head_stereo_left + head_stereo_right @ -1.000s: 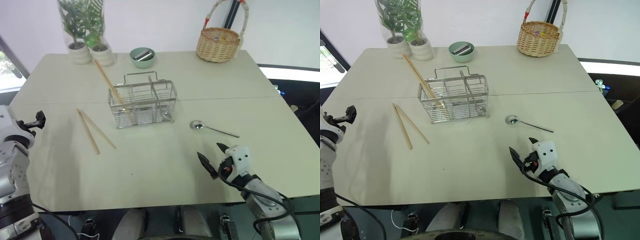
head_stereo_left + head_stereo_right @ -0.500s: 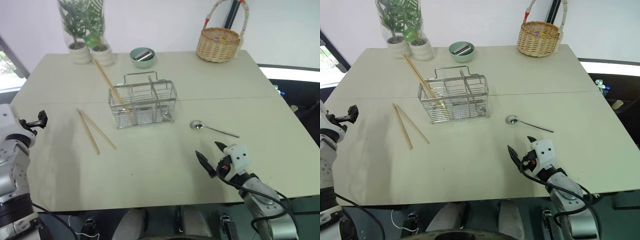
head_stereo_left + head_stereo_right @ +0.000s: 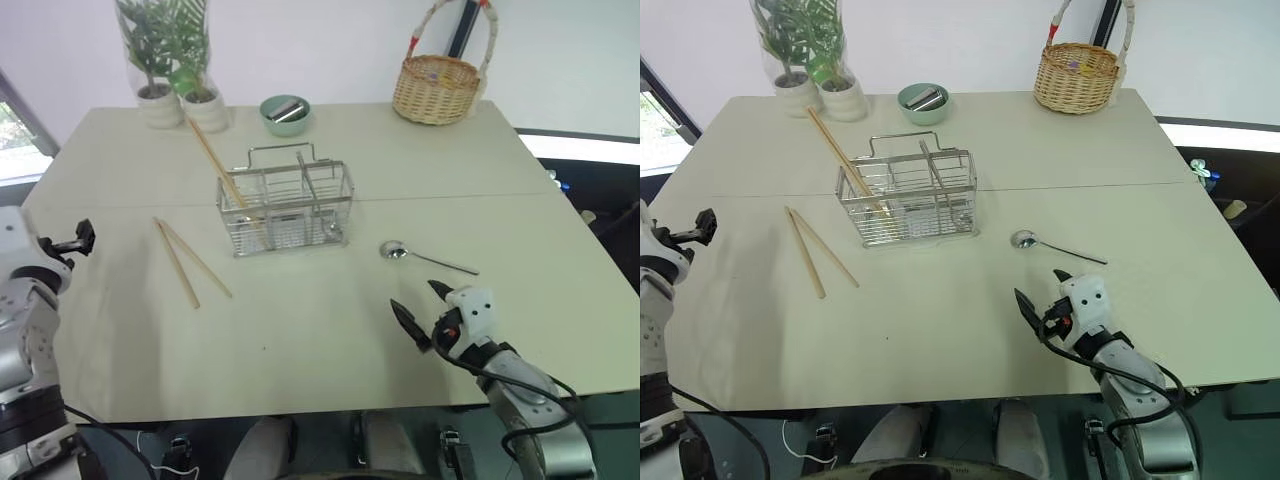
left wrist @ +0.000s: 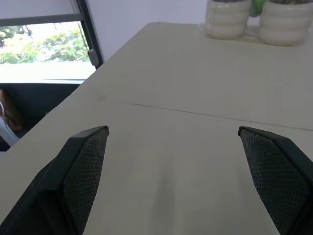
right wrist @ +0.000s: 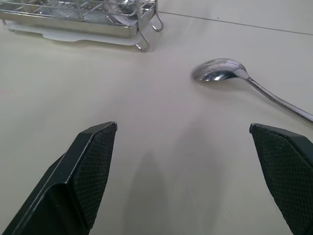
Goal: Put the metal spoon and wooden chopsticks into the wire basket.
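Left eye view: wire basket sits upper centre of frame on the beige table. One pair of wooden chopsticks is already in the basket's left compartment, leaning up and left out of the top. A second pair of chopsticks lies flat on the table just left of the basket, tips converging toward the upper left, not touching the basket. Metal spoon lies flat on the table lower right of the basket, bowl end toward the basket, handle running right and slightly down.

Right gripper is lower right of frame, below the spoon, jaws spread wide, nothing between them. In the right wrist view the spoon is ahead of the fingertips, clear of both. Left gripper is at the left edge, jaws wide apart and empty per the left wrist view, over bare table.

Back of table: two potted plants upper left, green bowl behind the wire basket, wicker basket upper right.
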Robot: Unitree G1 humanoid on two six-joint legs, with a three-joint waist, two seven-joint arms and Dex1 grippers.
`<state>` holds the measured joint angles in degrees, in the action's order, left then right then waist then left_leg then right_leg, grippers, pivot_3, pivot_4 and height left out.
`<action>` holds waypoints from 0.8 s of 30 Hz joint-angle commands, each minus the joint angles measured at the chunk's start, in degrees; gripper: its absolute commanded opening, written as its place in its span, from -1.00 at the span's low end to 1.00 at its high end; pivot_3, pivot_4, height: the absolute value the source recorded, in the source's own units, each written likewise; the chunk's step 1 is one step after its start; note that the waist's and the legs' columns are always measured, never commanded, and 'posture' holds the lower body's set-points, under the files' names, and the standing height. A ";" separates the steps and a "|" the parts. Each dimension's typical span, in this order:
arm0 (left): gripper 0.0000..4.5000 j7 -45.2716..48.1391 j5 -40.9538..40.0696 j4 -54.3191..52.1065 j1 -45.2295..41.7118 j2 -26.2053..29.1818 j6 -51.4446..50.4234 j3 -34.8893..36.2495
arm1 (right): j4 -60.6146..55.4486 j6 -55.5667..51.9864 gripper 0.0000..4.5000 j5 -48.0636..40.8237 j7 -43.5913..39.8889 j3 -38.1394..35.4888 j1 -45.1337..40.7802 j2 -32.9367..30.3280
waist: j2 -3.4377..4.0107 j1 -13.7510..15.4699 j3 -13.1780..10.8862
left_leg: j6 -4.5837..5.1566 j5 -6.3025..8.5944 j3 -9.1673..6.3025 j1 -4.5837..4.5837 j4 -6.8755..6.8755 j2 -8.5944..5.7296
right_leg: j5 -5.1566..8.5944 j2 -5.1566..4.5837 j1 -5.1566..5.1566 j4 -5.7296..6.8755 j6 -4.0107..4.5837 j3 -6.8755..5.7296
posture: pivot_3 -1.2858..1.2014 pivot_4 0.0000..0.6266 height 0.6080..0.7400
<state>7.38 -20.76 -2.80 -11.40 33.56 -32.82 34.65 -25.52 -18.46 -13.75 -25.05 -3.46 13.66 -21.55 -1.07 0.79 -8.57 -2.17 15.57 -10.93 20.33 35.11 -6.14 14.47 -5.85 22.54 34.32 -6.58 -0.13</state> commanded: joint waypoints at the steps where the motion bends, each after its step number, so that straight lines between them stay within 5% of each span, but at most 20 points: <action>1: 1.00 3.78 -3.08 -5.01 -0.37 2.24 -1.63 0.53 | -0.30 0.39 0.99 -0.40 -1.71 -2.06 -3.04 -2.72 | 0.00 -0.01 0.00 | 0.00 0.00 0.00 0.00 0.01 0.00 | 0.00 0.00 0.00 0.00 0.00 0.00 | 0.03 -0.52 0.90; 11: 1.00 32.70 -24.10 -22.54 2.70 14.87 -14.72 -7.49 | 15.18 3.26 0.99 -1.17 -18.97 -2.76 -23.60 -19.29 | 0.14 -0.20 -0.09 | 0.02 -0.01 0.18 0.02 0.05 0.01 | 0.03 -0.02 -0.12 -0.04 0.27 0.03 | 0.03 -0.52 0.90; 17: 1.00 44.96 -26.84 -27.52 1.74 21.18 -14.29 -16.45 | 29.65 4.51 0.99 1.93 -31.20 4.86 -36.88 -23.81 | 0.17 -0.41 -0.11 | 0.02 -0.01 0.35 0.05 -0.06 0.17 | 0.03 0.06 -0.05 -0.08 0.33 0.05 | 0.03 -0.52 0.90; 24: 1.00 47.62 -25.47 -25.71 -7.38 19.28 -14.13 -27.75 | 49.26 5.74 0.99 7.84 -38.19 11.59 -51.19 -23.36 | 0.14 -0.18 -0.14 | 0.04 -0.01 0.48 0.08 0.04 0.13 | -0.05 0.01 -0.06 -0.13 0.40 0.08 | 0.03 -0.52 0.90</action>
<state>54.05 -46.69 -28.13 -17.28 53.05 -47.97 8.22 20.69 -13.88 -7.31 -62.18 7.93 -35.46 -44.82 -0.93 0.62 -8.70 -2.14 15.56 -10.45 20.38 35.14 -6.00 14.40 -5.84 22.48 34.20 -6.19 -0.05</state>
